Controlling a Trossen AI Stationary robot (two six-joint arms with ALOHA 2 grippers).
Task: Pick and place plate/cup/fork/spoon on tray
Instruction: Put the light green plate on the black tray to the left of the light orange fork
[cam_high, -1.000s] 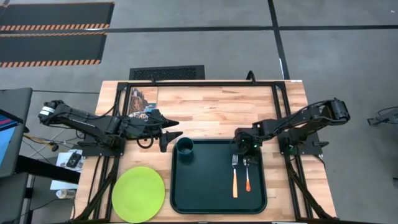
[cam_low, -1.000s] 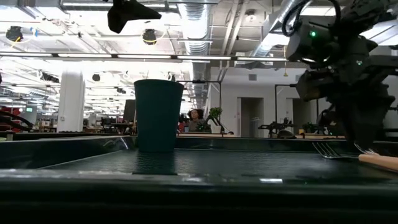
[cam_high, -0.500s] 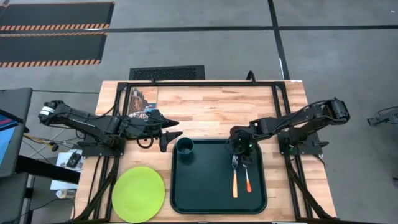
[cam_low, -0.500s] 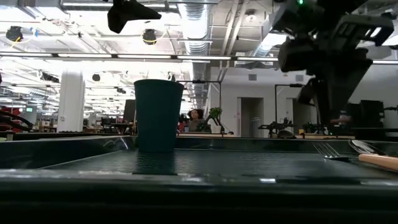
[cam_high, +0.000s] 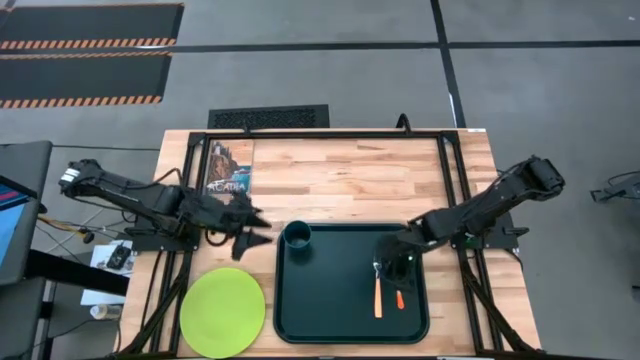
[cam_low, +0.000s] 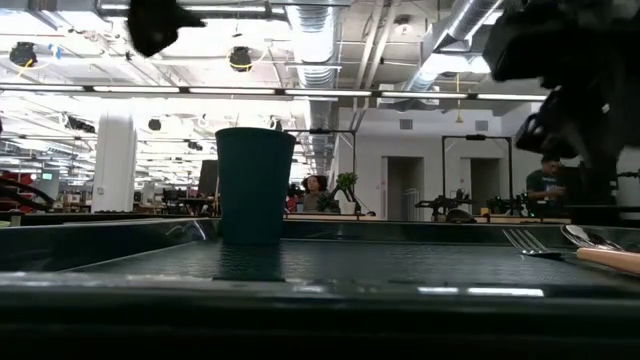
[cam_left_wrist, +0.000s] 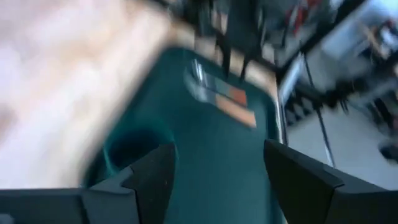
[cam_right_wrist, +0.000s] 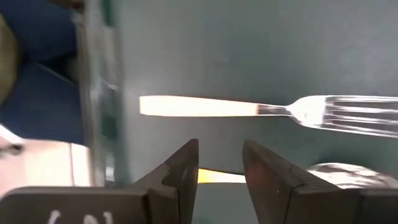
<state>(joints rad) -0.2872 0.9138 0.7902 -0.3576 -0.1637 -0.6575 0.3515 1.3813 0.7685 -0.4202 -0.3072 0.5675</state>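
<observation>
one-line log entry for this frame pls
dark teal cup, orange-handled fork, spoon: on dark green tray | lime-green plate: on table | left tool: open | right tool: over cutlery

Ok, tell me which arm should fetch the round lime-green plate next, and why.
Left. The lime-green plate lies on the wooden table left of the dark green tray, just below the left hand, which is open and empty. The right hand is over the cutlery on the tray's far side.

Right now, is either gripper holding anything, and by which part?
Nothing is held. The right gripper is open above the orange spoon handle on the dark green tray; the left gripper is open and empty.
</observation>
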